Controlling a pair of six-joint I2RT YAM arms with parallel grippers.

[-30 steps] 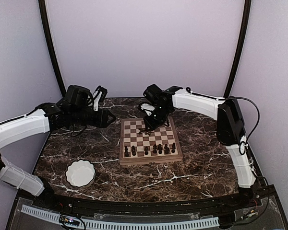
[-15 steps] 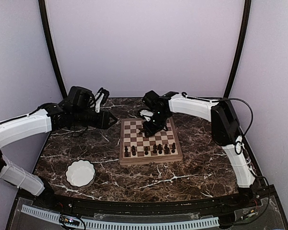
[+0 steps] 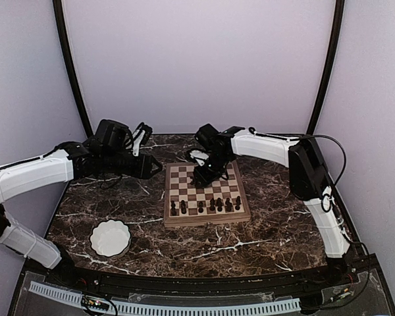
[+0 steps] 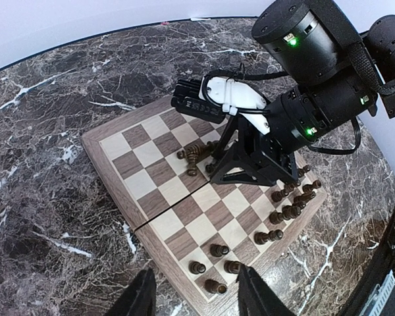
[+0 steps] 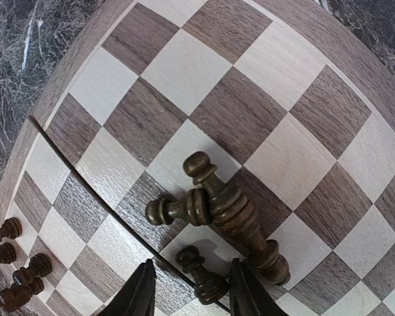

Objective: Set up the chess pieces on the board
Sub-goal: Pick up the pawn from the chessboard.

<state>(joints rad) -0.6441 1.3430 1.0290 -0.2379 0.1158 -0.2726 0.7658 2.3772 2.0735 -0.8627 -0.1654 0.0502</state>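
The board (image 3: 207, 221) lies mid-table. Several dark chess pieces (image 3: 219, 205) stand along its near rows. My right gripper (image 3: 201, 178) hangs low over the board's far half. In the right wrist view it (image 5: 191, 297) is open, its fingertips (image 5: 139, 295) on either side of a small pawn (image 5: 204, 271) without pressing it. Just beyond, a larger piece (image 5: 240, 217) and a small one (image 5: 178, 209) lie toppled and crossed on the board (image 5: 184, 66). My left gripper (image 3: 155, 169) is open and empty, left of the board; its wrist view (image 4: 197, 304) looks down on a board corner (image 4: 128, 141) holding several pieces (image 4: 217, 250).
A white scalloped bowl (image 3: 110, 237) sits near the front left of the dark marble table (image 3: 270, 224). The right arm's body (image 4: 316, 99) hangs over the board's far side. Curved black frame posts stand at the back corners.
My right gripper has shifted slightly left and lower onto the toppled pieces. My left gripper has edged right toward the board. The pieces have not moved.
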